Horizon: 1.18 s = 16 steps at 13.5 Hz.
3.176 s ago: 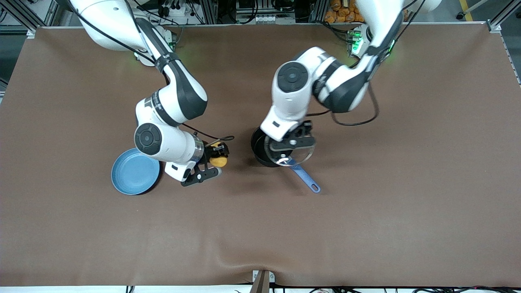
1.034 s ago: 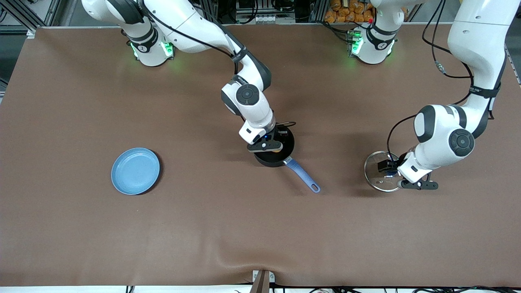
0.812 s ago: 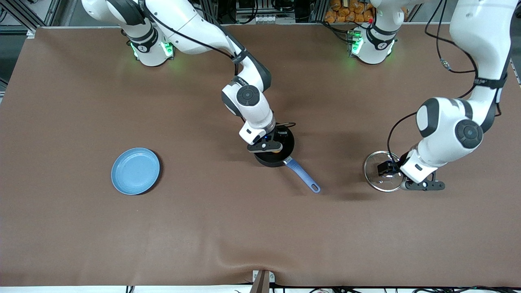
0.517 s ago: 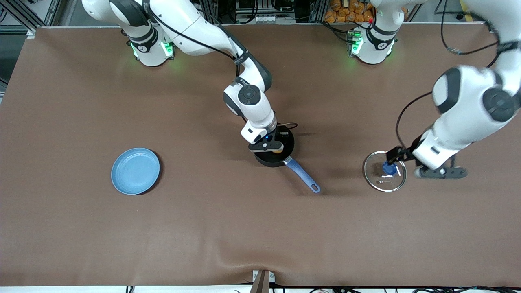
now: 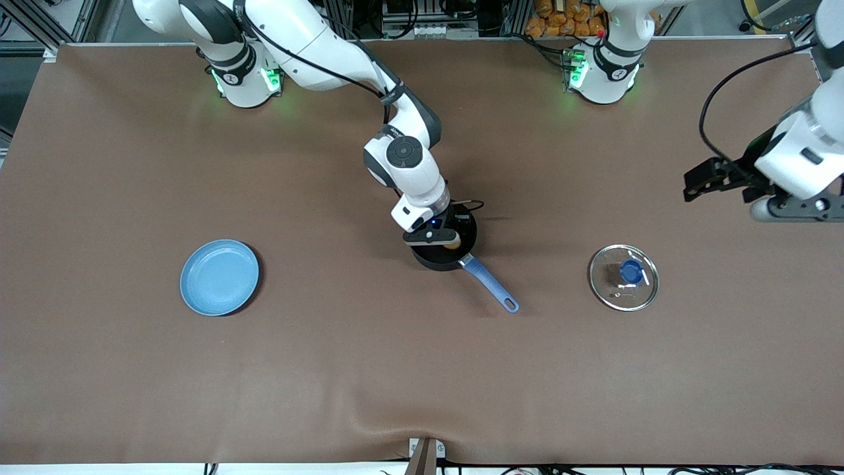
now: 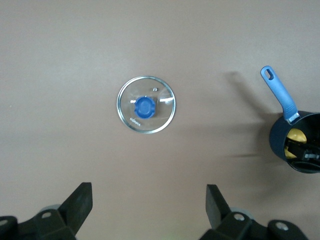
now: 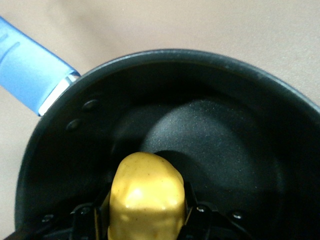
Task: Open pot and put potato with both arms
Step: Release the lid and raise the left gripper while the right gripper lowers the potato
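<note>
The handle (image 5: 490, 285) of the pot pointed from the pot toward about four o'clock in the front view, its looped tip the nearest part of the pot to that camera. The glass lid (image 5: 624, 277) lay flat on the tabletop (image 5: 369, 369), knob (image 5: 631, 270) up, well apart from the pot toward my left arm's end and level with the handle. In my left wrist view the lid (image 6: 146, 104) sat alone on bare tabletop.

At the same depth, toward my right arm's end, lay the light-blue plate (image 5: 219, 277), with nothing on it.

The saucepan (image 5: 461, 254) stood uncovered near the middle of the tabletop, slightly farther from the front camera than the lid and the plate. My right end effector (image 5: 440, 237) reached down inside it, clenched on the potato (image 7: 147, 200). The right wrist view showed the yellow lump gripped between my fingers (image 7: 197, 215) above the pot's dark floor, near the wall at the handle's side. In the front view only a sliver of the potato (image 5: 452, 244) showed under my wrist.

My left end effector (image 6: 148, 205) hung high in the air over the tabletop at my left arm's end, released, jaws spread wide and holding nothing.
</note>
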### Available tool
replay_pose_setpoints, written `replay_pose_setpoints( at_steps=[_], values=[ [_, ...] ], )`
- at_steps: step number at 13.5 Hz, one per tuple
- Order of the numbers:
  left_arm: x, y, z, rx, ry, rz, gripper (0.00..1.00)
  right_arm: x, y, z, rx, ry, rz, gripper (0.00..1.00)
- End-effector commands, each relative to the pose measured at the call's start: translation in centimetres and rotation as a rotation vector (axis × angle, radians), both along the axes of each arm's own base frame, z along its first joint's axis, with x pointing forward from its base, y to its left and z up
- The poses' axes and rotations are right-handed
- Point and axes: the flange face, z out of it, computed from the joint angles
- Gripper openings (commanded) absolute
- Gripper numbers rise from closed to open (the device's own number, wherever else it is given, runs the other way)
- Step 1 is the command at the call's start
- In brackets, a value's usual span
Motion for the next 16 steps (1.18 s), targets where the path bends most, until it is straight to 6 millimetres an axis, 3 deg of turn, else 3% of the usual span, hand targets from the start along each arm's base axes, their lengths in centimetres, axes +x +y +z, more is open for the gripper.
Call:
replay_pose_setpoints(
  at_steps=[1, 4, 5, 6, 7, 8, 12, 16],
  values=[
    [-1.3, 1.4, 2.5, -0.008, -0.005, 0.022, 1.00, 0.5, -0.3, -1.1, -0.015, -0.015, -0.015, 0.00],
    [-2.9, 1.8, 5.1, 0.002, -0.045, 0.031, 1.00, 1.2, -0.8, -0.6, -0.016, -0.016, -0.018, 0.01],
    [-3.5, 1.9, 5.8, 0.007, -0.056, 0.043, 1.00, 1.3, -0.8, -0.6, -0.015, -0.018, -0.016, 0.18],
    [-3.9, 1.3, 5.7, 0.012, -0.032, 0.035, 1.00, 1.5, -0.8, -0.4, -0.011, -0.020, -0.020, 0.83],
    [-4.2, 1.7, 5.5, 0.016, -0.005, 0.046, 1.00, 1.6, -1.0, -0.3, -0.011, -0.021, -0.021, 0.88],
    [-4.6, 1.9, 5.9, 0.018, -0.007, 0.050, 1.00, 1.8, -1.1, 0.0, -0.009, -0.023, -0.022, 1.00],
    [-5.0, 1.8, 5.7, 0.021, 0.001, 0.045, 1.00, 4.1, -1.3, 3.7, -0.059, 0.020, 0.007, 1.00],
    [-5.1, 1.8, 5.5, 0.022, 0.006, 0.045, 1.00, 6.9, -3.5, 9.0, -0.104, 0.060, 0.064, 1.00]
  ],
)
